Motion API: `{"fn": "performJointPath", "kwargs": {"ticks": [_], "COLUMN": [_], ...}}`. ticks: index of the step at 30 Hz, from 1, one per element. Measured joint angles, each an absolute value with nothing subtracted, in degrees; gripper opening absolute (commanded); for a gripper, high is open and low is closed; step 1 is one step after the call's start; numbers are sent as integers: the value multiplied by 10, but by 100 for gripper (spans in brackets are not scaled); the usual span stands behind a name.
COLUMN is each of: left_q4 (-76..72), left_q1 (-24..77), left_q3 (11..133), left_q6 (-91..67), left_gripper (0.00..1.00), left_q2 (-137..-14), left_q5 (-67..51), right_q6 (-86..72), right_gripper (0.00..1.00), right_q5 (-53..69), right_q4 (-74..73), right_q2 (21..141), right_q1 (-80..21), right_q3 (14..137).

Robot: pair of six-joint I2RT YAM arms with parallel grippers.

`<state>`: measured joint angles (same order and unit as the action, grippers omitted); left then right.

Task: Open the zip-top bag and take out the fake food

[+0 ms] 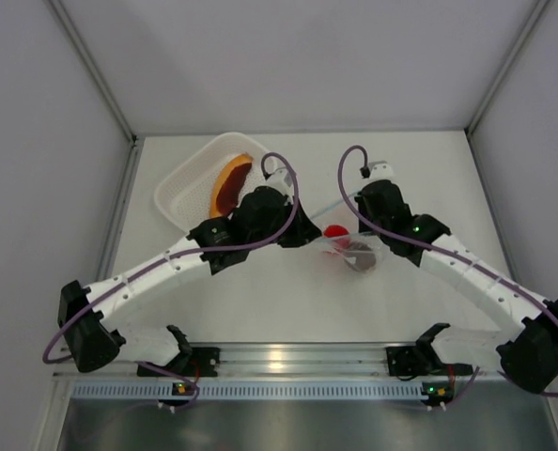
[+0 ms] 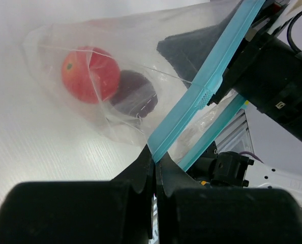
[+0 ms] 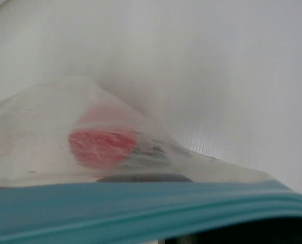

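Note:
The clear zip-top bag [image 1: 352, 250] hangs between my two grippers over the table's middle. Inside it are the red tomato [image 2: 87, 73] and the dark brown doughnut [image 2: 136, 94]. My left gripper [image 2: 156, 155] is shut on one end of the light blue zip strip [image 2: 202, 86]. A second length of strip runs apart from it, so the mouth gapes. My right gripper [image 1: 352, 209] is at the strip's other end, and the strip [image 3: 141, 211] hides its fingers in the right wrist view. The orange crescent slice [image 1: 230, 183] lies in the white basket [image 1: 180, 193].
The white perforated basket stands at the back left, just behind my left arm [image 1: 166, 268]. Grey walls close the table in at the back and on both sides. The metal rail [image 1: 288, 362] carrying the arm bases runs along the near edge.

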<state>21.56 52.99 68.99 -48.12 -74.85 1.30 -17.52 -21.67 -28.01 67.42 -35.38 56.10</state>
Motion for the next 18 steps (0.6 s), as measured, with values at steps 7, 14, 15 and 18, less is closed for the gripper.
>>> {"fn": "performJointPath", "kwargs": {"ticks": [7, 14, 15, 18], "left_q4": [186, 189, 190, 189], "left_q1": [530, 530, 530, 530], "left_q3": [626, 611, 611, 611], "left_q6": [-484, -485, -485, -485], "left_gripper": [0, 0, 0, 0], "left_q2": [-736, -737, -737, -738], "left_q5": [28, 44, 46, 50], "right_q6": [-160, -161, -159, -152], "right_gripper": [27, 43, 48, 55], "right_q5": [-151, -95, -90, -75], "right_q4": [-296, -287, -287, -288], "right_q2": [697, 716, 720, 726], "right_q1": [-356, -358, -358, -359], "right_q3": [562, 520, 520, 520]}}
